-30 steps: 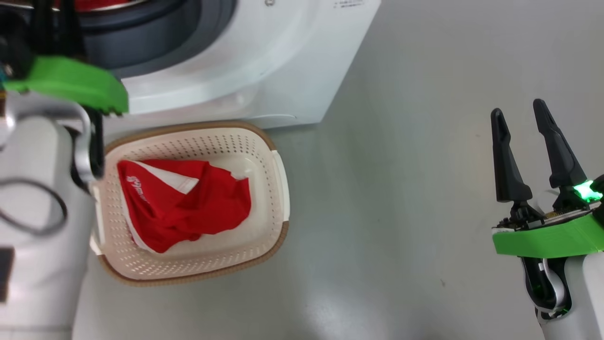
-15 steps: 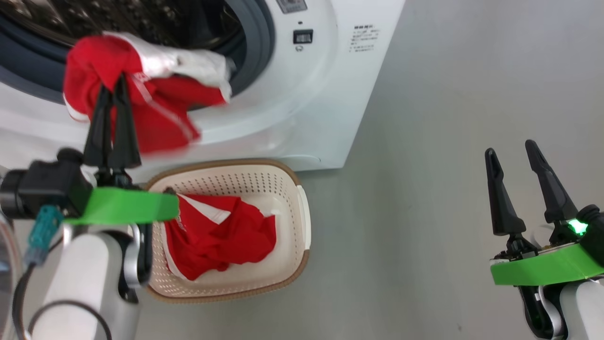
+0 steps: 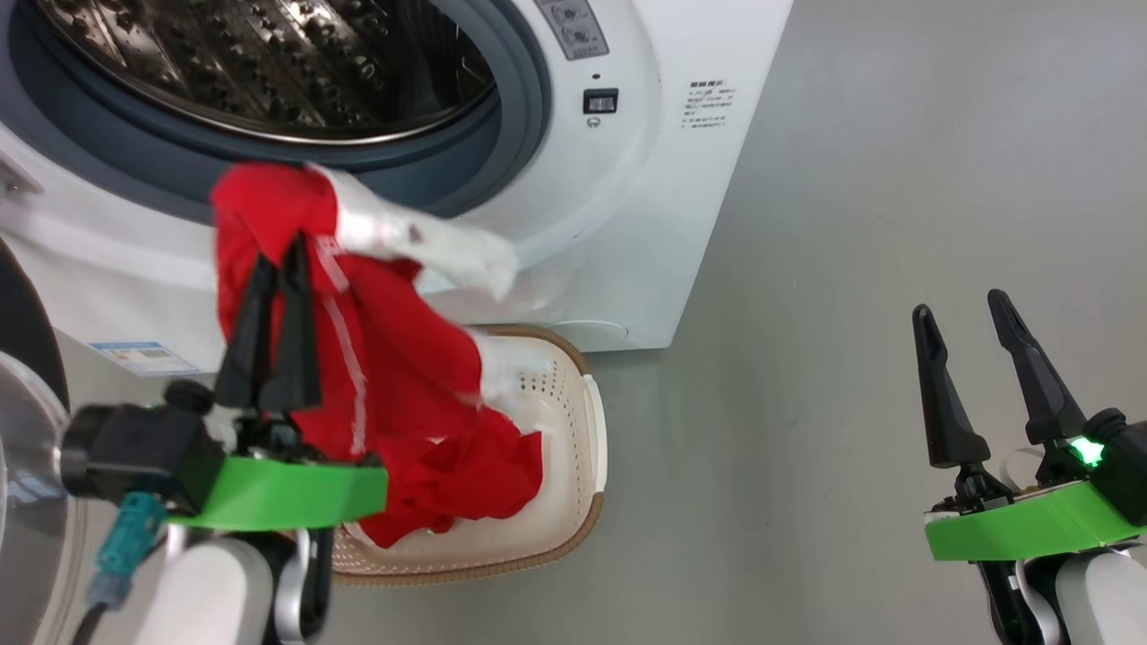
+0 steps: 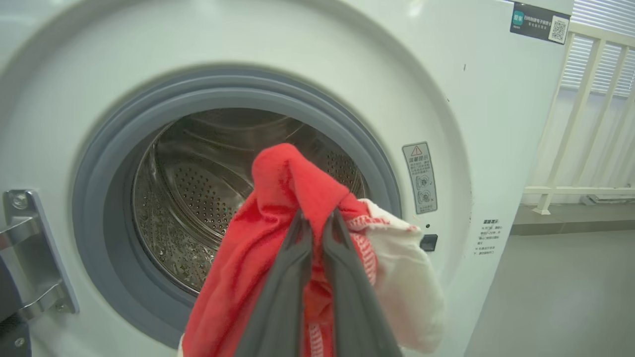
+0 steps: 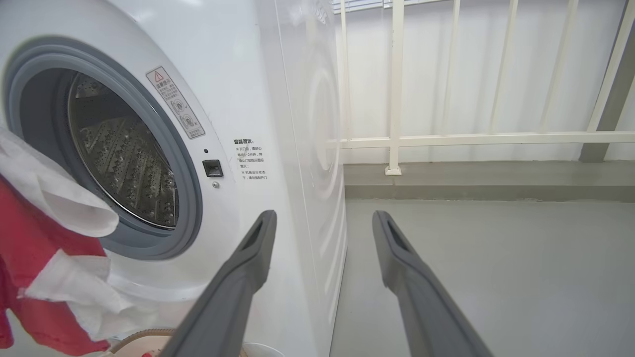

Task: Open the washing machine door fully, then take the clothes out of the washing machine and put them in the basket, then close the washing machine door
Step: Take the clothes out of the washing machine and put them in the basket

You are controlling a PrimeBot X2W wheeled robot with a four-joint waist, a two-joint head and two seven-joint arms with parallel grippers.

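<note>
Our left gripper (image 3: 280,253) is pinched tight on a bunched fold of the red and white garment (image 3: 394,358). The garment hangs over the basket (image 3: 593,448), sagging towards red cloth (image 3: 484,488) inside it. We judge it light, limp and apt to trail, so the bunched top suits the hold. Behind the basket stands the washing machine (image 3: 663,179), with the washing machine door (image 3: 27,502) swung open at the basket's left. Our right gripper (image 3: 961,303) hangs spread and empty, well to the basket's right.
</note>
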